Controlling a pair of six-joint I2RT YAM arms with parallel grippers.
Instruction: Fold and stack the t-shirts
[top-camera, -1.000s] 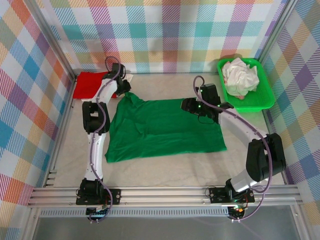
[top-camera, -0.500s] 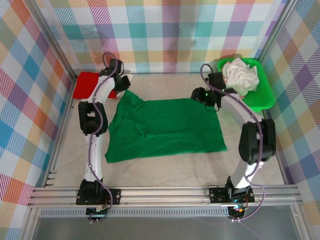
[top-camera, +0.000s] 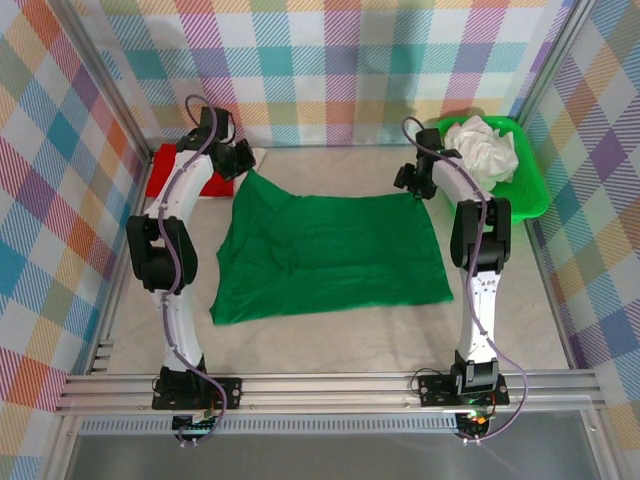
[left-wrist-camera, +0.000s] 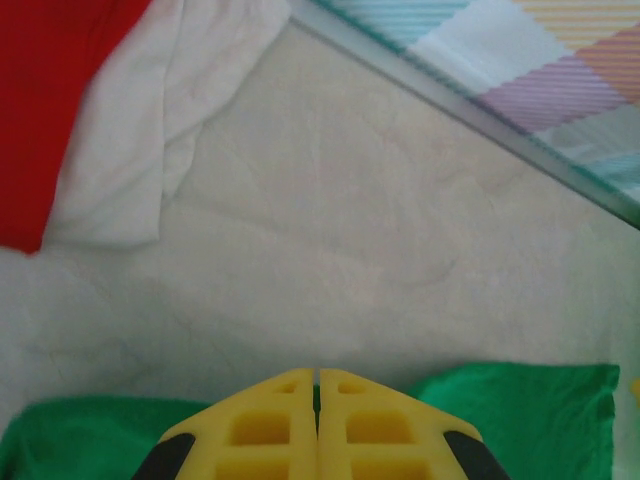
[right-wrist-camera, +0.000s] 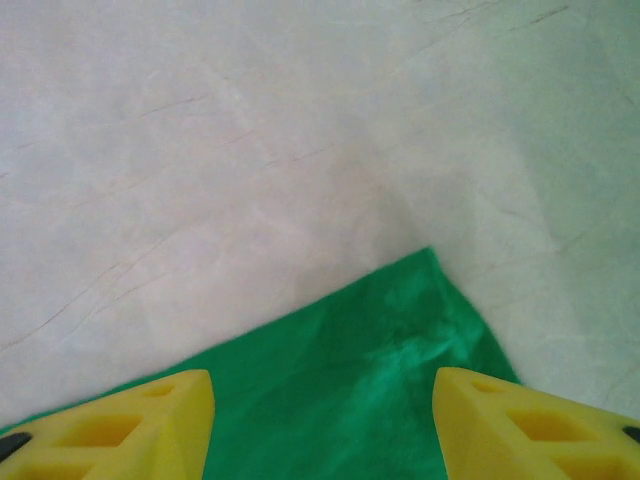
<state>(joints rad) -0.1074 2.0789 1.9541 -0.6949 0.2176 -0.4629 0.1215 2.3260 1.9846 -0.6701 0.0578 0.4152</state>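
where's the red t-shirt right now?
Top external view: the red t-shirt lies in the far-left corner, just left of the green t-shirt.

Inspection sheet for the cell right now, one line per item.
Surface: beige table cover, creased.
Job's things: dark green t-shirt spread out mid-table; red t-shirt far left, white t-shirt beside it; crumpled white t-shirts in the bright green plastic tray.
Clutter: that tray, far right.
Grippers: left gripper shut on the dark green t-shirt's far-left corner; right gripper open over its far-right corner.
Cables: purple cables along both arms.
Surroundings: pastel checked walls, aluminium frame.
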